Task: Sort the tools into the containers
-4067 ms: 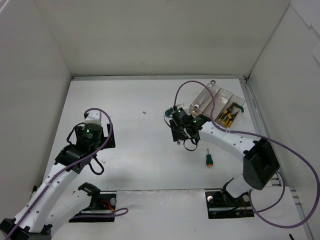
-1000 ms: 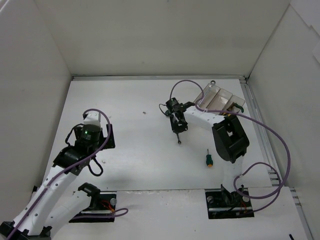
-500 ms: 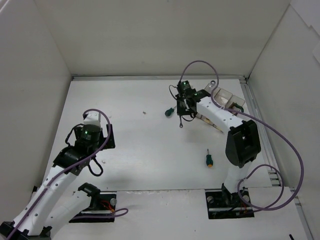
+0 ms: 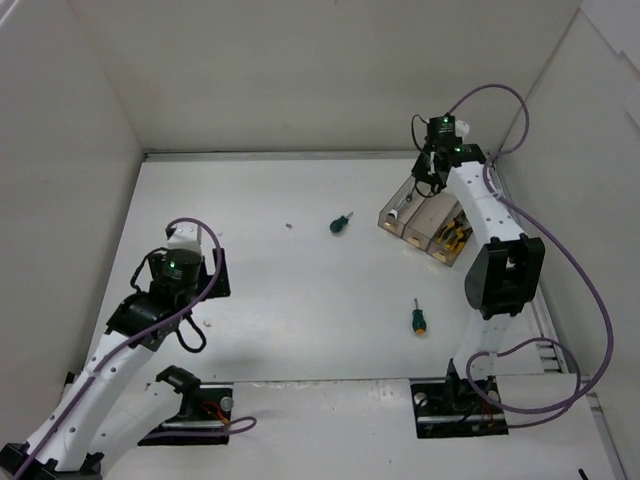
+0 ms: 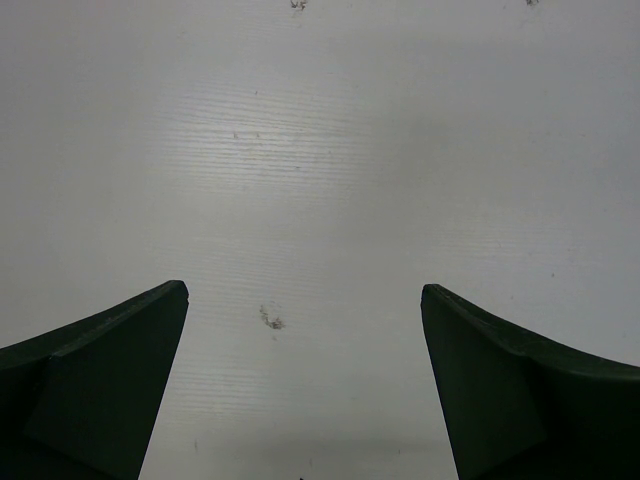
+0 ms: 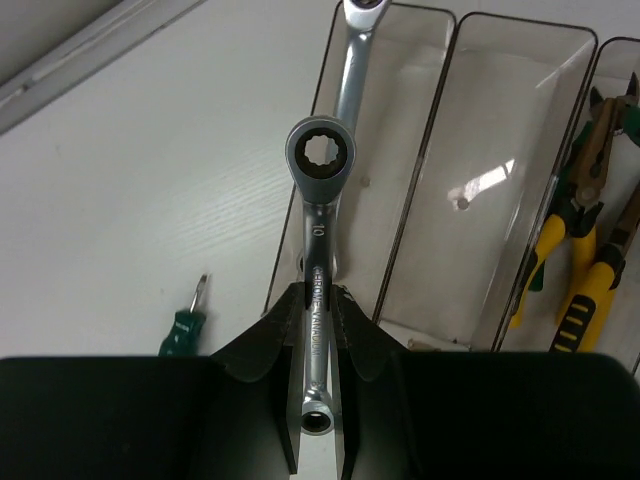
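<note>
White and boxed in by pale walls, the surface [image 4: 260,290] has the sorting job at its far right corner. The right tool [image 6: 315,300] is clamped narrow on the shank of a slim silver ring wrench [image 6: 316,235]. It grips near the lower end, so the ring head sticks out ahead, clear of the fingers. The wrench hangs lengthwise above the left compartment of the clear bins [image 6: 424,150], lined up with that compartment's long side. I judge this is so it can drop in flat without catching a wall. A second wrench [image 6: 348,70] already lies in that same compartment, so like goes with like. The middle compartment [image 6: 500,230] is bare. The right compartment holds the pliers [image 6: 556,250]: two yellow-handled pairs show, and a bit of green grip beside them is probably a third pair, though the frame edge cuts them off. Further out, two green-handled screwdrivers lie loose on the surface. One screwdriver [image 4: 340,223] is a little left of the bins, and the other screwdriver [image 4: 418,319] is nearer, towards the right arm's base. By elimination, the bare compartment looks meant for them. The left tool [image 5: 305,390] stands wide open over bare surface at the near left, well apart from everything and holding nothing. Count: two wrenches, two screwdrivers, three compartments, at least two pliers.
</note>
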Tool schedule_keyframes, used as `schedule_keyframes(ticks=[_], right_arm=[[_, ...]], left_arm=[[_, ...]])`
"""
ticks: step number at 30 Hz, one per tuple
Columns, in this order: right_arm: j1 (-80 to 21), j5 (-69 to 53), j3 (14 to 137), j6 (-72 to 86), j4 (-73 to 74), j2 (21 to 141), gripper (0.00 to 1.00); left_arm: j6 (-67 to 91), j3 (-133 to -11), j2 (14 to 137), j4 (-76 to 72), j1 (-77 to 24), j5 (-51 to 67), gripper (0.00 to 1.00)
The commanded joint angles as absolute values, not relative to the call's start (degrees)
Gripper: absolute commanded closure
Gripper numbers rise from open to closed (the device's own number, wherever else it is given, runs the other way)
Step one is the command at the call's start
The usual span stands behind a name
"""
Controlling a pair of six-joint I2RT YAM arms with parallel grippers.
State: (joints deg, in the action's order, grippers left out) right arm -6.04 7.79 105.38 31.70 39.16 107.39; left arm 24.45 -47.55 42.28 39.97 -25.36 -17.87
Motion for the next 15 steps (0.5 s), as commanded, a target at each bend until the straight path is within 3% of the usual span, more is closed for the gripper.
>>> schedule_keyframes(ticks=[1, 15], right_arm=[[-3.7, 9.4, 110.4, 36.3, 37.9, 111.3, 1.00], [-2.1, 5.4, 120.3, 41.9, 38.0, 126.1, 1.00]], left_arm=[[24.2, -48.9, 43.0, 37.4, -25.0, -18.4, 0.00], [24.2, -49.0, 43.7, 37.5, -25.0, -19.1, 0.00]])
